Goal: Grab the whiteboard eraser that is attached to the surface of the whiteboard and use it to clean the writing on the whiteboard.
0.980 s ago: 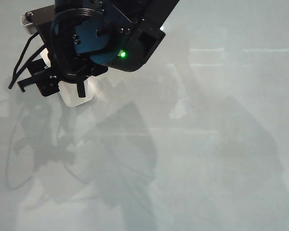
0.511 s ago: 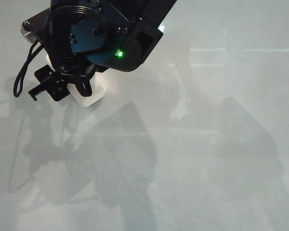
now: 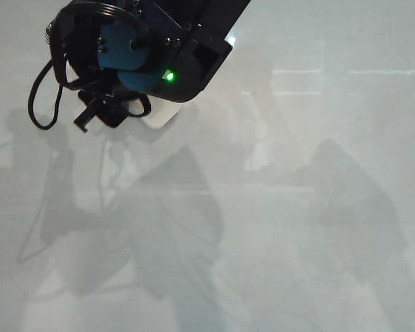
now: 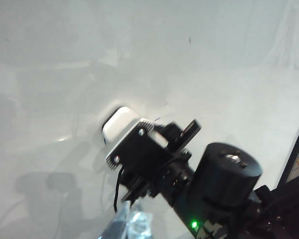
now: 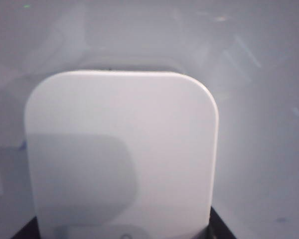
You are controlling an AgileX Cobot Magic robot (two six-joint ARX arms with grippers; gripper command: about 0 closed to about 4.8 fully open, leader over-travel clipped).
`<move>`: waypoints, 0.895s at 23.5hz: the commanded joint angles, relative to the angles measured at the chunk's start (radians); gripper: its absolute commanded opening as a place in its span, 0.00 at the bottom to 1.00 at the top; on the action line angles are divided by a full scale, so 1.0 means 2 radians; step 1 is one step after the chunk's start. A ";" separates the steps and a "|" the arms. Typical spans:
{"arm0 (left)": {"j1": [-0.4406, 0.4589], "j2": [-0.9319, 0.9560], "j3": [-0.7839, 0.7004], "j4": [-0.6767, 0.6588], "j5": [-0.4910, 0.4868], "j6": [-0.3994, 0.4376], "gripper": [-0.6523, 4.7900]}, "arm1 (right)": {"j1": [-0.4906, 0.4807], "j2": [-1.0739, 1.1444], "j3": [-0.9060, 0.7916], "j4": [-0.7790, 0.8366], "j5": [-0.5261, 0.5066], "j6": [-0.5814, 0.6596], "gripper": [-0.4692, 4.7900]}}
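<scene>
The whiteboard eraser (image 5: 122,154) sits flat against the whiteboard (image 3: 318,228), up in the far left corner of the overhead view, and my right tool (image 3: 114,111) is clamped on it. Main worry: it's smooth plastic, so if I press unevenly it could twist in the grip or skate without wiping. I can't find the writing for sure, just a tiny dark fleck next to the eraser in the left wrist view. My left tool isn't in shot, so no idea if it's open.
</scene>
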 commanded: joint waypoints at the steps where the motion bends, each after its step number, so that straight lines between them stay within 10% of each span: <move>1: 0.001 0.001 0.001 0.006 -0.001 0.000 0.11 | 0.005 -0.011 0.004 0.061 0.010 -0.052 0.34; 21: 0.001 0.001 0.001 0.007 -0.001 0.001 0.11 | -0.007 -0.019 0.005 -0.083 -0.096 0.046 0.31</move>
